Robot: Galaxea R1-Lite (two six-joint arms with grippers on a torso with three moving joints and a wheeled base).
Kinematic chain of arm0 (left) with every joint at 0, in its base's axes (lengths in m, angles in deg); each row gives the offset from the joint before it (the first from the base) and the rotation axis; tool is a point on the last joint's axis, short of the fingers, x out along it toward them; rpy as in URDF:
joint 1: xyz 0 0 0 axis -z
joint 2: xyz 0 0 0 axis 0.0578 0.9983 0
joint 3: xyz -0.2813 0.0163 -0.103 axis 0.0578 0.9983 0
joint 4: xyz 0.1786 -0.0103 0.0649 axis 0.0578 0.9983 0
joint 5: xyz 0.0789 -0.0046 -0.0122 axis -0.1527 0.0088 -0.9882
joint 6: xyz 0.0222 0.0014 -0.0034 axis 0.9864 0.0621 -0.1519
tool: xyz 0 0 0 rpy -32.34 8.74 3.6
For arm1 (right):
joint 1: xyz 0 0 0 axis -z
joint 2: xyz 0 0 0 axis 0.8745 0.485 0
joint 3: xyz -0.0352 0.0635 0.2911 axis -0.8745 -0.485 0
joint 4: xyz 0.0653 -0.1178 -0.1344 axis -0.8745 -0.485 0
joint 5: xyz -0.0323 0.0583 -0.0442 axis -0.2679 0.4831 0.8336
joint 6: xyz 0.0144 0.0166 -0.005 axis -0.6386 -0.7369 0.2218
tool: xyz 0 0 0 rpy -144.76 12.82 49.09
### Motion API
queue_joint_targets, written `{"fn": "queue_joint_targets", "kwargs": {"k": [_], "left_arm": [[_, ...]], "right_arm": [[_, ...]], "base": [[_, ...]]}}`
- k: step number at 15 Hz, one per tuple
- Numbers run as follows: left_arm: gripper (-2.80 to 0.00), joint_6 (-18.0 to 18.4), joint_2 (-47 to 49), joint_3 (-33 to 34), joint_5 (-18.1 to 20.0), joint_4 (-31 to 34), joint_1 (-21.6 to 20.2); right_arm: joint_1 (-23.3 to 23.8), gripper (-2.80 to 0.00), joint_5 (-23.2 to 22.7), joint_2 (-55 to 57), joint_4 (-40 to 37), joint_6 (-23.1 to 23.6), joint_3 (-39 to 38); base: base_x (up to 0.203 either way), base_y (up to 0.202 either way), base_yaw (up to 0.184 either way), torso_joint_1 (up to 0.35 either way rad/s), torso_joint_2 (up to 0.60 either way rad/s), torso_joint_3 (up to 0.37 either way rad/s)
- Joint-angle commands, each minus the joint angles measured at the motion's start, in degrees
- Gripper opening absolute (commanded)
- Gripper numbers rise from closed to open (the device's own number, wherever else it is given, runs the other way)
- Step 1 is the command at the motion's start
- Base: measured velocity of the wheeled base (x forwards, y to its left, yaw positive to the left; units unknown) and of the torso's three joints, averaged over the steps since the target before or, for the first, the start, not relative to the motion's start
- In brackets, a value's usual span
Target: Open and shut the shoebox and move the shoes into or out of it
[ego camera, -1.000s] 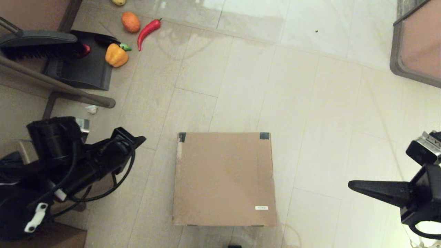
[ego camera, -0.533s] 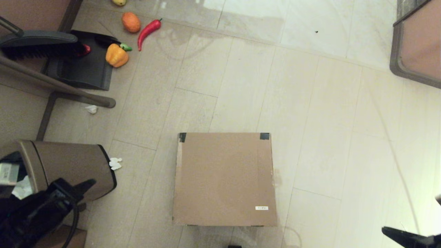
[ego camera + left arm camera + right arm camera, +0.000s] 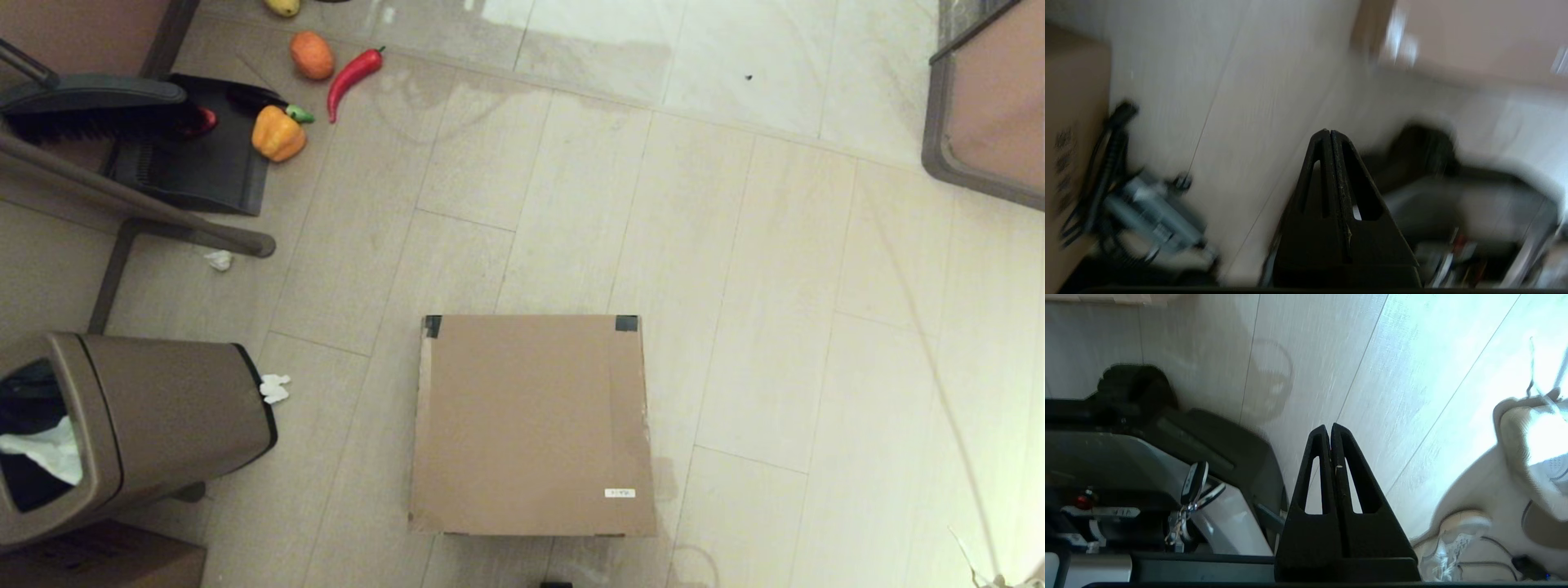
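Both arms have dropped out of your head view. Your left gripper point(image 3: 1329, 132) and right gripper point(image 3: 1329, 426) are clenched empty; the closed shoebox point(image 3: 531, 425) sits at lower centre.

Below me lies a pale tiled floor point(image 3: 571, 163), glossy with light far ahead; a brown trash bin point(image 3: 155, 408) stands at my left.

Left wrist view blurred; glare at right

Brown trash bin point(image 3: 163, 425), dustpan point(image 3: 196, 155), yellow pepper point(image 3: 277, 135), perhaps plastic.
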Motion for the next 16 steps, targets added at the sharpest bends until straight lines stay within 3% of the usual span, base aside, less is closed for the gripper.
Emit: {"fn": "queue_joint_targets", "kwargs": {"k": [1,3,4,7,9,11,13,16], "left_arm": [[-2.80,0.7,-6.8,-0.1,0.3,5.6,2.1],[-2.80,1.4,-4.8,-0.2,0.6,7.8,9.1],[-2.80,1.6,-5.2,-0.2,0.5,8.3,10.2],[-2.80,2.0,-14.7,-0.1,0.1,8.3,10.1],[-2.80,2.9,-15.9,0.9,-0.3,4.3,10.1],[-2.80,3.0,-15.4,1.0,-0.3,3.9,8.7],[-2.80,3.0,-14.5,1.0,-0.3,4.9,2.5],[-2.80,3.5,-22.4,1.1,0.6,5.2,1.0]], "right_arm": [[0.1,-2.80,0.1,-5.0,-1.0,0.1,0.3],[0.1,-2.80,0.5,-9.1,-1.1,0.3,0.5],[0.1,-2.80,0.5,-12.6,-1.2,0.6,0.5],[0.2,-2.80,0.5,-26.3,-1.4,0.8,0.6],[0.2,-2.80,0.7,-31.1,-1.0,0.3,0.4],[0.2,-2.80,0.8,-30.8,2.3,0.4,-0.8],[0.2,-2.80,0.7,-30.8,1.9,0.2,-0.6],[0.2,-2.80,1.0,-30.8,2.0,-0.4,-0.8]], "base": [[0.000,0.000,0.000,0.000,0.00,0.000],[0.000,0.000,0.000,0.000,0.00,0.000],[0.000,0.000,0.000,0.000,0.00,0.000],[0.000,0.000,0.000,0.000,0.00,0.000],[0.000,0.000,0.000,0.000,0.00,0.000],[0.000,0.000,0.000,0.000,0.00,0.000],[0.000,0.000,0.000,0.000,0.00,0.000],[0.000,0.000,0.000,0.000,0.00,0.000]]}}
